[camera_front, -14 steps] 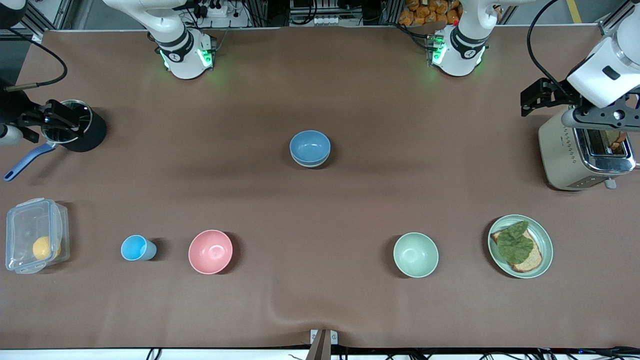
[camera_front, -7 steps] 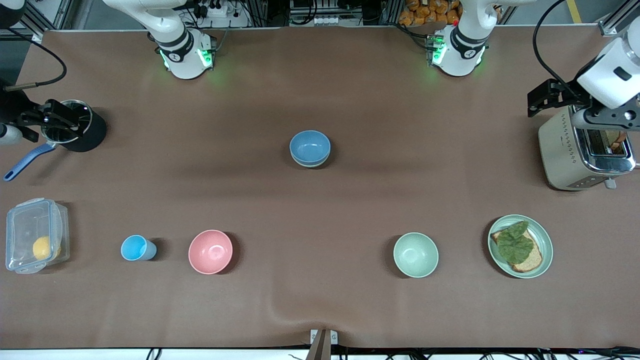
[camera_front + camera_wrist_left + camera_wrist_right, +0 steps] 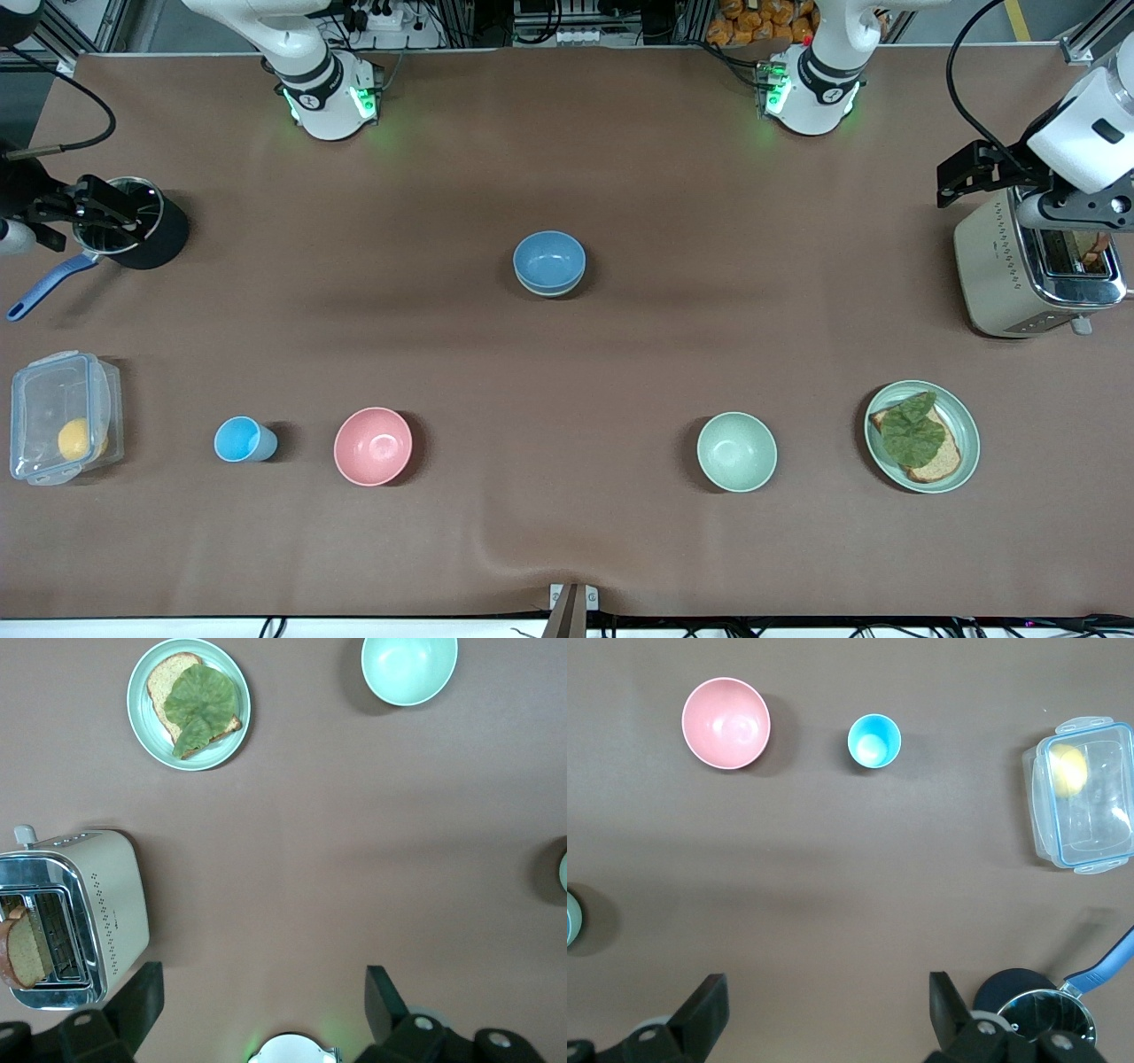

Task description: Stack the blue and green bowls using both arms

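A: Desk read as a clock, twelve at the arm bases. Right tool [image 3: 827,1005]?

B: Out at nine to ten o'clock, over the black pot [image 3: 133,223]. Fingers spread wide, nothing in them. That arm waits.

A: Seven o'clock?

B: Small blue cup [image 3: 239,439], then pink bowl [image 3: 373,446]. Neither concerns us.

A: Task items?

B: Blue bowl [image 3: 549,259] sits near centre, a shade toward twelve. A pale rim shows under it; I take that for the green bowl [image 3: 549,291], with the blue one nested inside. The stack looks made.

A: And the one at five o'clock?

B: Lookalike green bowl [image 3: 736,451], alone and empty. The plate [image 3: 967,432] with bread and a leaf is at four.

A: Left tool [image 3: 261,988]?

B: At three o'clock, over the toaster [image 3: 1001,275]. Fingers released, empty.

A: So what is the step?

B: Standing clear, I judge. Keep both tools high and apart from the stack. Mind the toaster and the pot rim below them. Confirm the blue bowl sits level before calling it done.
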Controlling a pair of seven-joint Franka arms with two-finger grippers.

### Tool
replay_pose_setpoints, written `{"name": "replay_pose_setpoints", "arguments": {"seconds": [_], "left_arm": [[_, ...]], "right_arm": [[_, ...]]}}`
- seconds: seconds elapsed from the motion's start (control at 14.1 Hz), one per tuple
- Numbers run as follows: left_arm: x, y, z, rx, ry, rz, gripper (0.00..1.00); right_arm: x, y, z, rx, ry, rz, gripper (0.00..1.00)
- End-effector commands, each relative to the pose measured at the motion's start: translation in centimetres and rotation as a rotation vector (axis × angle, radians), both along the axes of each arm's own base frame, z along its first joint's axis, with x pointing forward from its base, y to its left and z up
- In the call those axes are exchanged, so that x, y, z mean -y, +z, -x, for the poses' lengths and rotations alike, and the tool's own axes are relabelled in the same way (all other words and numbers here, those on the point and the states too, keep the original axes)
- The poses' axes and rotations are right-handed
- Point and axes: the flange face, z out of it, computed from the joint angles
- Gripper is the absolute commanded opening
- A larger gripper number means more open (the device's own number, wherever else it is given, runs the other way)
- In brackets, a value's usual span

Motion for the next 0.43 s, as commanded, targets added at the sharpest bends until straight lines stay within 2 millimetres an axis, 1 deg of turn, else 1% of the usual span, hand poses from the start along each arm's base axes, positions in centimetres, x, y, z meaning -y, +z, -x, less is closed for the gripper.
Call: {"name": "replay_pose_setpoints", "arguments": {"seconds": [0.0, 0.36], "left_arm": [[0.09, -0.11, -0.11, -0.007, -0.005, 0.027, 1.00], [0.17, -0.27, -0.71, 0.017, -0.005, 0.030, 1.00]], "right_arm": [[0.21, 0.49, -0.16, -0.003, -0.006, 0.016, 1.00], [-0.15, 1.07, -0.27, 0.011, 0.000, 0.015, 1.00]]}}
